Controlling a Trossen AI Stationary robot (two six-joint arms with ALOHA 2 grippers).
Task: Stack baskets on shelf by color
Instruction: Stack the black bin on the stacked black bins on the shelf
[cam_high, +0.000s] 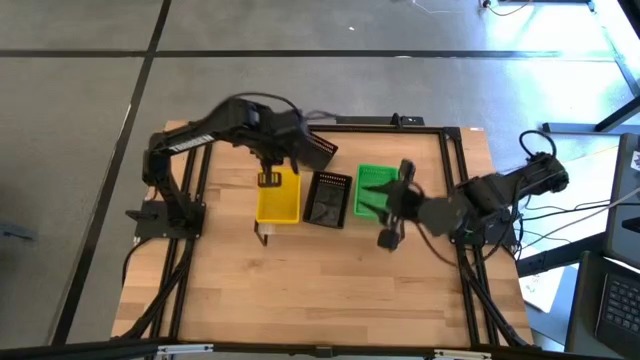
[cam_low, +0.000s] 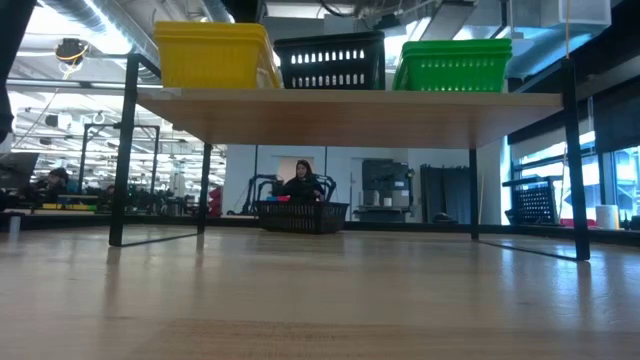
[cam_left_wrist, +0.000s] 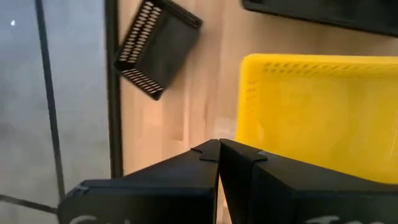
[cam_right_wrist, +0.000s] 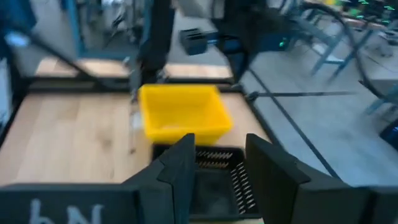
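Observation:
On the shelf (cam_low: 350, 105) stand a yellow basket (cam_high: 278, 195), a black basket (cam_high: 328, 198) and a green basket (cam_high: 372, 188), side by side on their bottoms. A second black basket (cam_high: 318, 150) lies askew on the table behind the shelf. My left gripper (cam_high: 268, 178) hangs shut above the yellow basket's far end (cam_left_wrist: 249, 93), pointing steeply down. My right gripper (cam_high: 392, 203) hovers open over the green basket, pointing toward the table's left. In its wrist view, the shelf's black basket (cam_right_wrist: 217, 180) shows between its fingers (cam_right_wrist: 177, 168) and the yellow basket (cam_right_wrist: 183, 115) beyond.
Black rails (cam_high: 455, 180) frame the wooden tabletop. The near half of the table (cam_high: 320, 290) is bare wood. Thin black shelf legs (cam_low: 118, 160) stand on the table. A person (cam_low: 303, 182) sits in the room beyond. Cables and a desk are at the right.

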